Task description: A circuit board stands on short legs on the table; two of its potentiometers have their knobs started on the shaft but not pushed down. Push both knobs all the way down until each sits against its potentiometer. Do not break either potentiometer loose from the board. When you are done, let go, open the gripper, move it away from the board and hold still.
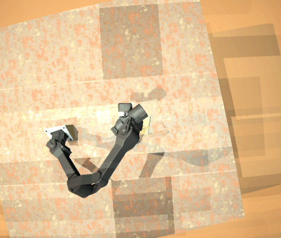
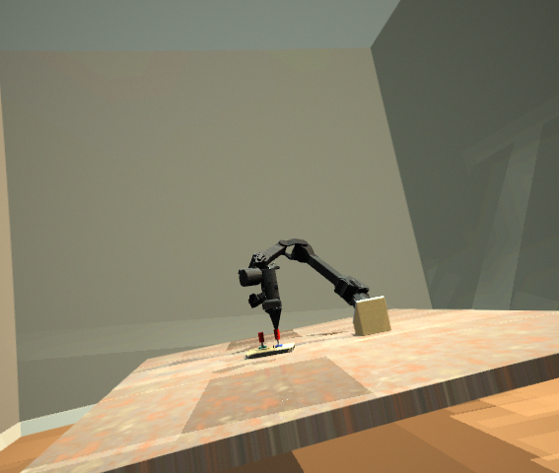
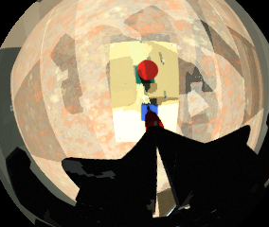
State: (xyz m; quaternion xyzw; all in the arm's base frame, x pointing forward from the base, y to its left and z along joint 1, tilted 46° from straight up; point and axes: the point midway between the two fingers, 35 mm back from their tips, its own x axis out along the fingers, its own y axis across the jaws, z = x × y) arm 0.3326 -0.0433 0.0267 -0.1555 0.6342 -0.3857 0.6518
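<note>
The pale yellow circuit board [image 1: 145, 126] [image 2: 254, 353] [image 3: 122, 87] stands on the table, mostly under the arm in the top view. One red knob [image 2: 261, 336] [image 3: 148, 70] stands over a teal potentiometer [image 3: 137, 75], with shaft showing below it in the exterior view. The other red knob [image 2: 277, 334] [image 3: 153, 121] stands over a blue potentiometer [image 2: 278, 346] [image 3: 149, 112], also with shaft showing below. My gripper [image 2: 276, 328] [image 3: 153, 130] is shut with nothing between its fingers. Its tips are at the top of the knob over the blue potentiometer; whether they touch is unclear.
The arm's base block [image 1: 71, 132] [image 2: 373, 316] stands on the table [image 1: 45, 64] [image 2: 422, 356], left of the board in the top view and right of it in the exterior view. The knob over the teal potentiometer stands beside the gripper. Shadows cross the table.
</note>
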